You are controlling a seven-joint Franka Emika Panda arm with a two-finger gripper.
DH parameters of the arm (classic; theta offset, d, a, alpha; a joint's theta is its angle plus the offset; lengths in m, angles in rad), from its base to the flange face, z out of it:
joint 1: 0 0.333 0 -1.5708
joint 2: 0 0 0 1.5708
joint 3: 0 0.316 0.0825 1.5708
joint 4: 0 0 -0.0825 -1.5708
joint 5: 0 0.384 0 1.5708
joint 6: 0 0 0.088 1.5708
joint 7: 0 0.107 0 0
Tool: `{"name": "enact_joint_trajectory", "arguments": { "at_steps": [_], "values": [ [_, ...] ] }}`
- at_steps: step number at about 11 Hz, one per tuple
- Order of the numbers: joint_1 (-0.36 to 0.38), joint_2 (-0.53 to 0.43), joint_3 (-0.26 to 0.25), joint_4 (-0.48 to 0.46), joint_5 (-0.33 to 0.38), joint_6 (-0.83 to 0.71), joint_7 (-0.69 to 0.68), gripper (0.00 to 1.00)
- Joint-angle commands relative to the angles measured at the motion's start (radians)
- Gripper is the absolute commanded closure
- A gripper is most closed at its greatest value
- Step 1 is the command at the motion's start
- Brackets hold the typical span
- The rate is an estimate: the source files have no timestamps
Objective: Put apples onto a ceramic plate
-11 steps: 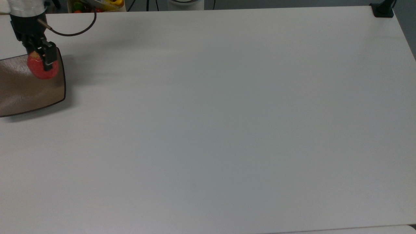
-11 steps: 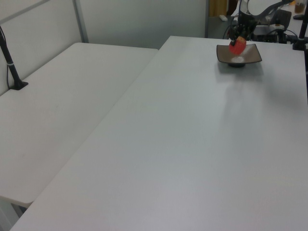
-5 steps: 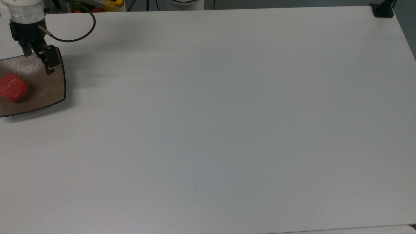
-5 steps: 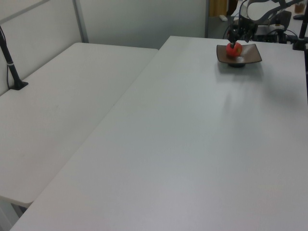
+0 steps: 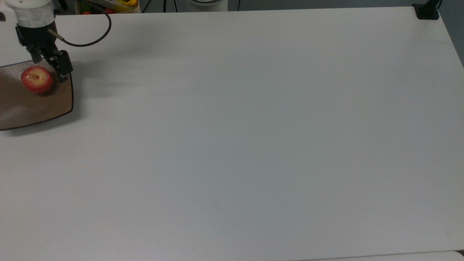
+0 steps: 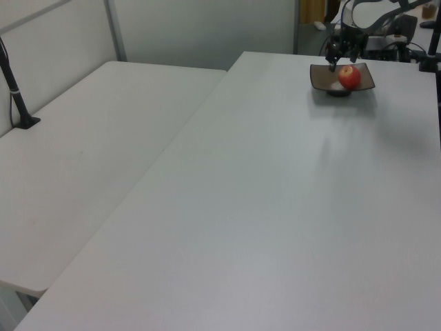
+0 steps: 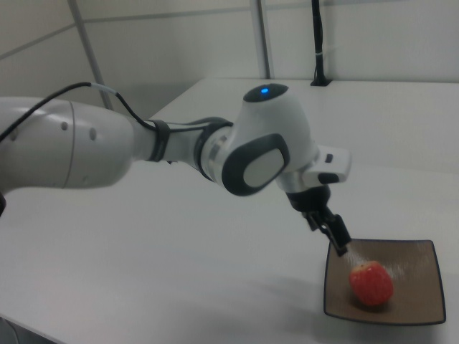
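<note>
Apple point(image 5: 37, 79) sits loose on the plate point(image 5: 32, 107), stem end up in the top view. Gripper point(image 5: 49, 65) is released, empty, over the plate's edge. Right view adds the arm point(image 7: 150, 147); left view, a second table point(image 6: 89, 145).

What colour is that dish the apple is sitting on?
The plate is glossy tan-brown with a thin dark rim, clearest in the right view; the red apple lies in it.

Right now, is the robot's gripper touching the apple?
Apart. In the right view the gripper hangs above the plate, with bare plate showing between it and the apple.
</note>
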Motion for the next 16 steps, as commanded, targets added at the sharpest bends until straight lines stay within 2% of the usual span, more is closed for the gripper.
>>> {"name": "enact_joint_trajectory", "arguments": {
  "at_steps": [1,3,5,7,9,11,14,16],
  "values": [
    [0.039,-0.126,0.017,-0.015,-0.013,-0.256,-0.155,0.0],
    [0.08,-0.206,0.033,-0.018,-0.011,-0.416,-0.275,0.0],
    [0.141,-0.274,0.033,-0.035,-0.01,-0.522,-0.329,0.0],
    [0.219,-0.364,0.033,-0.097,-0.005,-0.558,-0.335,0.0],
    [0.275,-0.392,0.053,-0.104,0.016,-0.607,-0.326,0.0],
    [0.28,-0.406,0.112,-0.105,0.058,-0.596,-0.242,0.0],
    [0.28,-0.395,0.203,-0.133,0.059,-0.489,-0.121,0.0],
    [0.28,-0.38,0.226,-0.156,0.059,-0.431,-0.105,0.0]
  ]
}}
